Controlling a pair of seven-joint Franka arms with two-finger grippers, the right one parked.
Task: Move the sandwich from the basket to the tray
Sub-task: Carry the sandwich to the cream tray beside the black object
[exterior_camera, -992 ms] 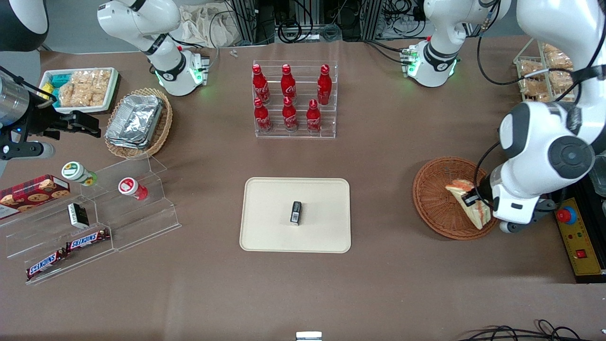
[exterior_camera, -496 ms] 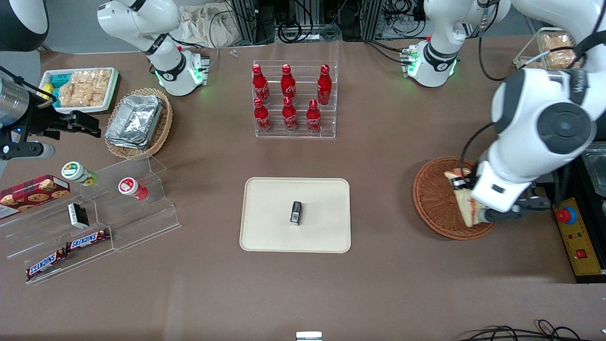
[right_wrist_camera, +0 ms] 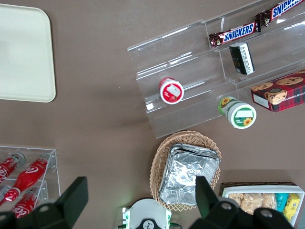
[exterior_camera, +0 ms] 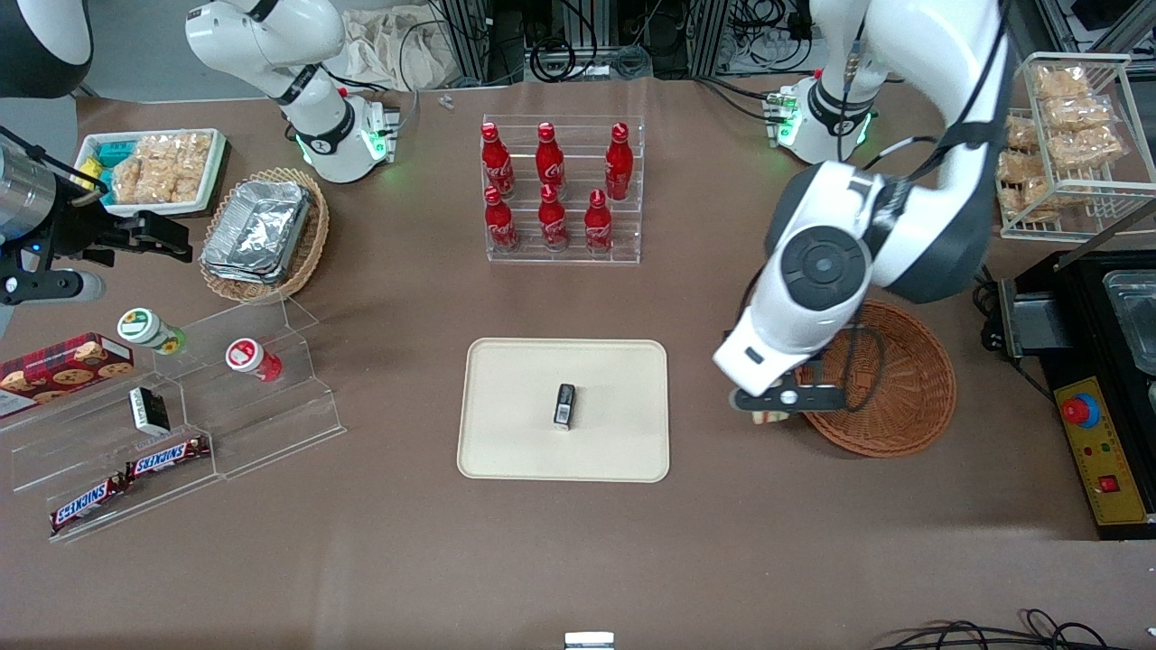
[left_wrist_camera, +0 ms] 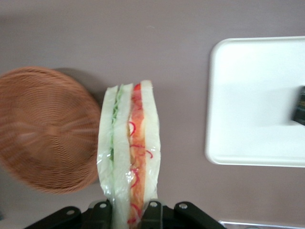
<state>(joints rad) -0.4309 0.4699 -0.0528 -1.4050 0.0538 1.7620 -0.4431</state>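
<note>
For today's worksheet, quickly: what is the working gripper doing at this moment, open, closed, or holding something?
Left gripper: shut on the sandwich, carried above the table between the basket and the tray.

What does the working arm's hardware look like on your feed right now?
Glossy white shells with dark grey joint caps and bands; a black cable loops along the forearm. The gripper is white-bodied with black fingers, hanging between the basket and the tray.

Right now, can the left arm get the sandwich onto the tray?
Probably yes. The gripper holds the sandwich above bare table between basket and tray; only a small dark box sits mid-tray.
</note>
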